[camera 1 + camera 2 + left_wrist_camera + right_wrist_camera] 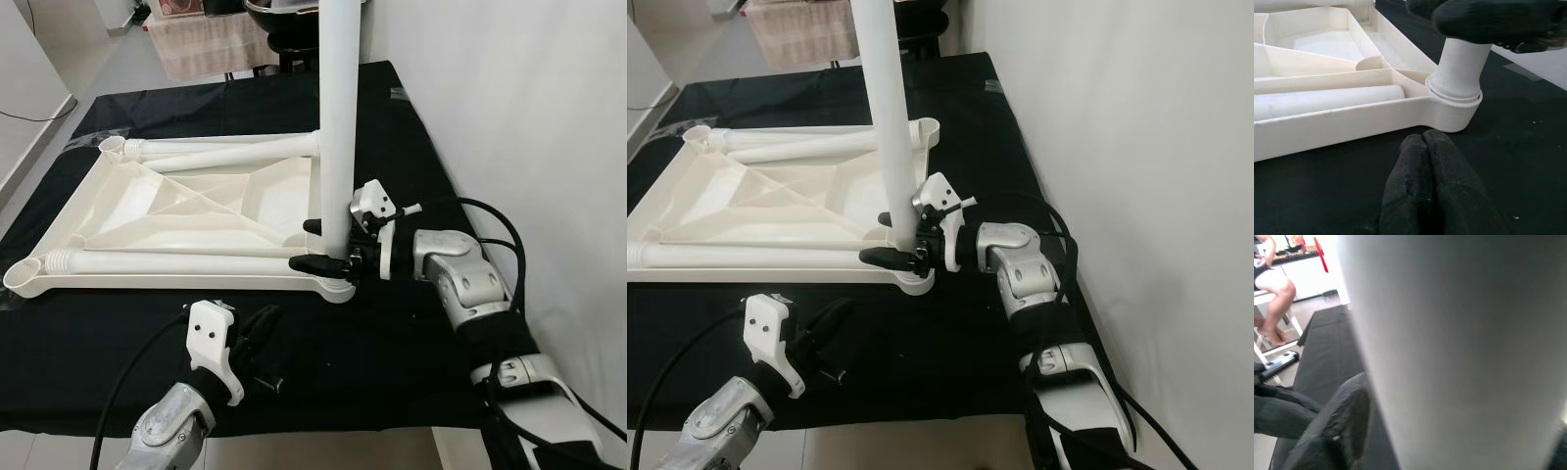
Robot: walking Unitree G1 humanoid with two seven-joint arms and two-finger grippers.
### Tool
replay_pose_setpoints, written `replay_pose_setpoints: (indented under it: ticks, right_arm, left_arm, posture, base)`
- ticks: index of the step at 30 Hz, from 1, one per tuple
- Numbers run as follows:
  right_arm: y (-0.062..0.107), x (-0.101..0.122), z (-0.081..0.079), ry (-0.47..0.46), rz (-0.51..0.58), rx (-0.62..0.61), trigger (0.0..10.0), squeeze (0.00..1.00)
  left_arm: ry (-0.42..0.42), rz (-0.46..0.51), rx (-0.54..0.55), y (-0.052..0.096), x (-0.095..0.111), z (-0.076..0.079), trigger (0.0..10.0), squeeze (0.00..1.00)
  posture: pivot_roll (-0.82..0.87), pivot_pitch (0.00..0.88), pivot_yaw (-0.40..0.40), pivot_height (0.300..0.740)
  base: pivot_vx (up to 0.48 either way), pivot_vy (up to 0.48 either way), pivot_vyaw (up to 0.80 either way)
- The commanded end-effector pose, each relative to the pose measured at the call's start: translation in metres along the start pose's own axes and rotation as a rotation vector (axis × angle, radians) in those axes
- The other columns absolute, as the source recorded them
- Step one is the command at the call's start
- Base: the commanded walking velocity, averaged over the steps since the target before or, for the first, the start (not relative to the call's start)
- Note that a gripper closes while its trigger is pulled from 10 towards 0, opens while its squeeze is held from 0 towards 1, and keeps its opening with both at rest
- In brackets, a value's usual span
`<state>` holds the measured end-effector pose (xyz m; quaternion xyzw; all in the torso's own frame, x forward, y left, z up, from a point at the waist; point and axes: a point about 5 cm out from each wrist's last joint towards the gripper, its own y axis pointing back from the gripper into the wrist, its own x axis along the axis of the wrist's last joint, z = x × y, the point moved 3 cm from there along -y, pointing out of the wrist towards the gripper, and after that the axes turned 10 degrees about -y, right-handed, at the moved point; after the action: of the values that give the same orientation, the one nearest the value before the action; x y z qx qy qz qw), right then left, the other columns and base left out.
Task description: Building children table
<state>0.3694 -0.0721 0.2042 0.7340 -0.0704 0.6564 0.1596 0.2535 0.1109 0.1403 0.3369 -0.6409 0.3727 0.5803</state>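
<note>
While the white tabletop (186,211) lies upside down in the middle of the black worktop (411,333), an upright white leg (337,127) stands in its corner socket nearest the worktop's right edge. The right gripper (318,245) clamps this leg low. The left gripper (1427,161), fingers pressed together and empty, rests near the front edge.

Counts: 1 tabletop (196,201), upside down; 4 legs, 1 upright (338,117), 3 lying (186,262) (230,150); 2 grippers (318,245) (263,328); 1 black cloth (392,333).

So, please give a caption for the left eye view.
Right gripper holds upright table leg in upturned tabletop.
</note>
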Motion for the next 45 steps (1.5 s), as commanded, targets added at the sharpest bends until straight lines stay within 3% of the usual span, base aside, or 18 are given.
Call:
replay_pose_setpoints:
  ticks: [1, 10, 12, 14, 15, 16, 17, 19, 21, 27, 28, 29, 30, 31, 32, 33, 42, 45]
  right_arm:
    - [-0.01, -0.014, 0.0, -0.049, -0.029, 0.03, 0.0, 0.0]
    - [0.004, -0.015, 0.009, -0.044, 0.004, -0.012, 0.0, 0.0]
    - [0.017, -0.021, 0.015, -0.026, 0.024, -0.165, 0.0, 0.0]
    - [0.017, -0.021, 0.015, -0.026, 0.024, -0.165, 0.0, 0.0]
    - [0.018, -0.033, 0.014, -0.055, 0.039, -0.336, 0.0, 0.0]
    - [0.018, -0.033, 0.014, -0.055, 0.039, -0.336, 0.0, 0.0]
    - [0.024, -0.074, -0.005, -0.298, 0.107, -0.845, 0.0, 0.0]
    - [0.024, -0.074, -0.005, -0.298, 0.107, -0.845, 0.0, 0.0]
    - [0.016, -0.088, -0.027, -0.253, 0.045, -0.873, 0.0, 0.0]
    - [0.003, -0.087, -0.022, -0.145, -0.015, -0.763, 0.0, 0.0]
    - [0.002, -0.089, -0.019, -0.137, -0.03, -0.771, 3.6, 0.0]
    - [0.002, -0.088, -0.017, -0.146, -0.01, -0.765, 10.0, 0.0]
    - [0.002, -0.088, -0.017, -0.146, -0.01, -0.765, 10.0, 0.0]
    - [0.005, -0.081, -0.02, -0.157, 0.025, -0.771, 10.0, 0.89]
    - [0.005, -0.081, -0.02, -0.157, 0.025, -0.771, 10.0, 0.89]
    - [0.006, -0.079, -0.024, -0.158, 0.032, -0.778, 10.0, 1.0]
    - [0.024, -0.061, -0.035, -0.141, 0.167, -0.741, 10.0, 1.0]
    - [0.025, -0.062, -0.056, -0.155, 0.188, -0.627, 10.0, 1.0]
  left_arm:
    - [0.0, -0.02, 0.003, 0.004, -0.003, 0.002, 10.0, 0.0]
    - [0.005, -0.019, 0.002, 0.004, -0.002, 0.003, 10.0, 0.0]
    - [0.008, -0.017, 0.0, 0.004, -0.003, 0.003, 10.0, 0.0]
    - [0.008, -0.017, 0.0, 0.004, -0.003, 0.003, 10.0, 0.0]
    - [0.008, -0.017, 0.001, 0.004, -0.003, 0.002, 10.0, 0.0]
    - [0.008, -0.017, 0.001, 0.004, -0.003, 0.002, 10.0, 0.0]
    - [0.006, -0.016, 0.005, 0.005, -0.003, -0.001, 10.0, 0.0]
    - [0.006, -0.016, 0.005, 0.005, -0.003, -0.001, 10.0, 0.0]
    - [0.002, -0.021, 0.003, 0.004, -0.005, -0.004, 10.0, 0.0]
    - [-0.008, -0.03, -0.02, -0.001, -0.008, -0.005, 10.0, 0.0]
    - [-0.011, -0.029, -0.016, -0.002, -0.009, -0.005, 10.0, 0.0]
    - [-0.013, -0.026, -0.003, -0.003, -0.009, -0.006, 10.0, 0.0]
    - [-0.013, -0.026, -0.003, -0.003, -0.009, -0.006, 10.0, 0.0]
    - [-0.015, -0.022, 0.018, -0.003, -0.009, -0.008, 10.0, 0.0]
    - [-0.015, -0.022, 0.018, -0.003, -0.009, -0.008, 10.0, 0.0]
    - [-0.015, -0.021, 0.022, -0.004, -0.009, -0.009, 10.0, 0.0]
    - [-0.03, -0.035, 0.047, -0.005, -0.009, -0.013, 10.0, 0.0]
    - [-0.071, -0.054, 0.105, -0.003, -0.009, -0.02, 10.0, 0.0]
  posture:
    - [0.05, 0.19, 0.045, 0.74]
    - [0.03, 0.193, 0.047, 0.74]
    - [0.02, 0.193, 0.034, 0.74]
    - [0.02, 0.193, 0.034, 0.74]
    - [0.02, 0.191, 0.025, 0.74]
    - [0.02, 0.191, 0.025, 0.74]
    - [0.0, 0.192, 0.027, 0.74]
    - [0.0, 0.192, 0.027, 0.74]
    - [-0.02, 0.156, 0.064, 0.74]
    - [0.0, 0.133, 0.049, 0.74]
    - [-0.01, 0.123, 0.047, 0.74]
    - [-0.01, 0.12, 0.041, 0.74]
    - [-0.01, 0.12, 0.041, 0.74]
    - [-0.01, 0.116, 0.038, 0.74]
    - [-0.01, 0.116, 0.038, 0.74]
    - [-0.01, 0.116, 0.038, 0.74]
    - [-0.06, 0.132, 0.054, 0.74]
    - [-0.08, 0.138, 0.061, 0.74]
  base:
    - [0.0, 0.0, 0.0]
    - [0.0, 0.0, 0.0]
    - [0.0, 0.0, 0.0]
    - [0.0, 0.0, 0.0]
    - [0.0, 0.0, 0.0]
    - [0.0, 0.0, 0.0]
    - [0.0, 0.0, 0.0]
    - [0.0, 0.0, 0.0]
    - [0.0, 0.0, 0.0]
    - [0.0, 0.0, 0.0]
    - [0.0, 0.0, 0.0]
    - [0.0, 0.0, 0.0]
    - [0.0, 0.0, 0.0]
    - [0.0, 0.0, 0.0]
    - [0.0, 0.0, 0.0]
    - [0.0, 0.0, 0.0]
    - [0.0, 0.0, 0.0]
    - [0.0, 0.0, 0.0]
